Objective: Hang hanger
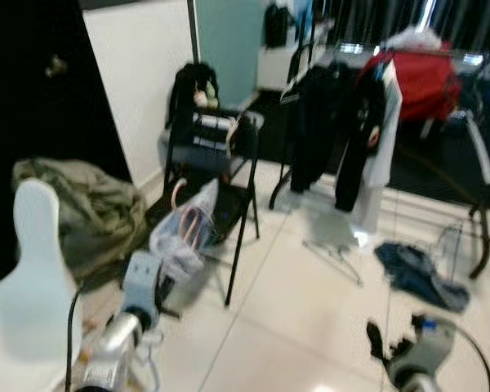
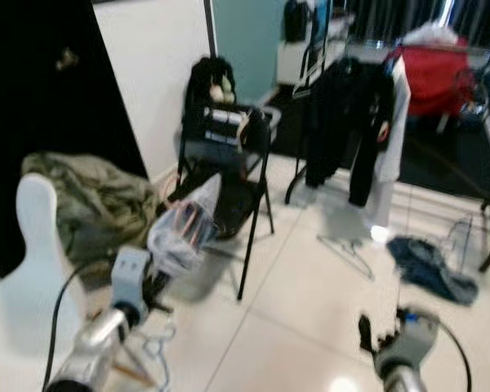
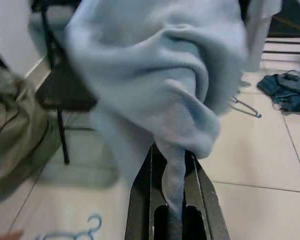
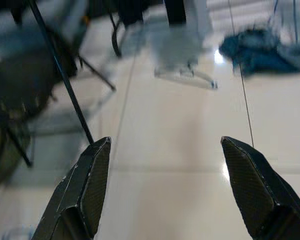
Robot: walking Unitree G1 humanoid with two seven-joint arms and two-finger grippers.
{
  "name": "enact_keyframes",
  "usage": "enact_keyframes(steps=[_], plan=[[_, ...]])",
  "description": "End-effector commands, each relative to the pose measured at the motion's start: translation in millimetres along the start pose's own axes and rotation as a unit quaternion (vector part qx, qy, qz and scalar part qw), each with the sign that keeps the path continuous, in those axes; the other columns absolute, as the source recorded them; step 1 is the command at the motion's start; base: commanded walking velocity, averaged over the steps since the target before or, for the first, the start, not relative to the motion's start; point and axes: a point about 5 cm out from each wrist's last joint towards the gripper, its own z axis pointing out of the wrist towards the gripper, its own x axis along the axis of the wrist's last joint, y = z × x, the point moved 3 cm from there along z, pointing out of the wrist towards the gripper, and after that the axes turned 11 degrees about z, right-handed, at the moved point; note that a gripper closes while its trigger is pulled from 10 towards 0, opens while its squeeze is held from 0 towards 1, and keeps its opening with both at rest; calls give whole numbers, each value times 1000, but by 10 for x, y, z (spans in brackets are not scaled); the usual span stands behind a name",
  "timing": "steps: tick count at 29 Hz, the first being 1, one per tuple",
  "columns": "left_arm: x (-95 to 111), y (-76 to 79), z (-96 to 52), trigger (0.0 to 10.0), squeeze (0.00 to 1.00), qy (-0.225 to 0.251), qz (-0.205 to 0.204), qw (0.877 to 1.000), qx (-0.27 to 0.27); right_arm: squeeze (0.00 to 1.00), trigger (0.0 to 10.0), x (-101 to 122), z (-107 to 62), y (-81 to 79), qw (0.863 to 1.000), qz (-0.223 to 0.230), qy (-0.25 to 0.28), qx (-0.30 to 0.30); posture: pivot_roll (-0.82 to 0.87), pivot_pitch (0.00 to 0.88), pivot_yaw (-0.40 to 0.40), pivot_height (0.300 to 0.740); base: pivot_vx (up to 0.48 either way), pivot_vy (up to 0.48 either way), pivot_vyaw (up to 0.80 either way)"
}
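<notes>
Hangers matter here, and I count at least two loose ones: a pale blue one (image 3: 72, 231) lying on the tiles close beneath my left arm, and a wire one (image 1: 335, 255) flat on the floor further out, just below the hanging clothes. Neither is in a gripper.

Nearest me, the left gripper (image 3: 172, 200) has its fingers pinched together on a fold of light blue cloth (image 3: 160, 75), which drapes up and over the fingers and hides much of what lies beyond. I judge that garment is already on a pink hanger and I am carrying it to the rack, which is why the arm is held out low in front of the chair.

The right gripper (image 4: 172, 185) hangs low on my right with its fingers spread wide and nothing between them, so that hand is free.

A little further off stands a black folding chair (image 1: 229, 175) piled with bags, the light blue garment in my left gripper hanging just in front of its seat. An olive heap of fabric (image 1: 90, 204) sits by the wall on my left. A blue garment (image 1: 420, 273) lies crumpled on the floor to my right.

Farthest away is the clothes rack (image 1: 408, 53), with a black jacket (image 1: 331, 122) and a red garment (image 1: 420, 82) on it; I take that rail to be where the hanger must end up. The head views are blurred.
</notes>
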Motion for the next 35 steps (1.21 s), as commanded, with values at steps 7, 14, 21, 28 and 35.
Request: enact_keyframes(steps=[7, 14, 21, 28, 35], plan=[[-47, -29, -30, 10000, 0, -7, 8, 1000, 0, 0, 10000, -130, -34, -12, 1000, 6, -14, 1, -127, 0, 47, 710, 326, 0, -800], [251, -68, 93, 10000, 0, 48, 19, 999, -5, 0, 10000, -117, -22, -9, 1000, 6, -8, 3, -127, 0, 49, 710, 326, 0, -800], [543, -76, 177, 10000, 0, 101, 30, 994, -10, 0, 10000, -121, -11, -4, 1000, 4, -6, 5, -127, 0, 49, 710, 325, 0, -800], [782, -4, 221, 10000, 0, 136, 41, 989, -28, 0, 10000, -120, -4, -19, 1000, 5, -2, 6, -128, 0, 57, 710, 326, 0, -686], [841, 105, 236, 10000, 0, 137, 42, 988, -50, 0, 10000, -113, -1, -30, 1000, 2, 4, 8, -129, 0, 60, 710, 320, 0, 0]])
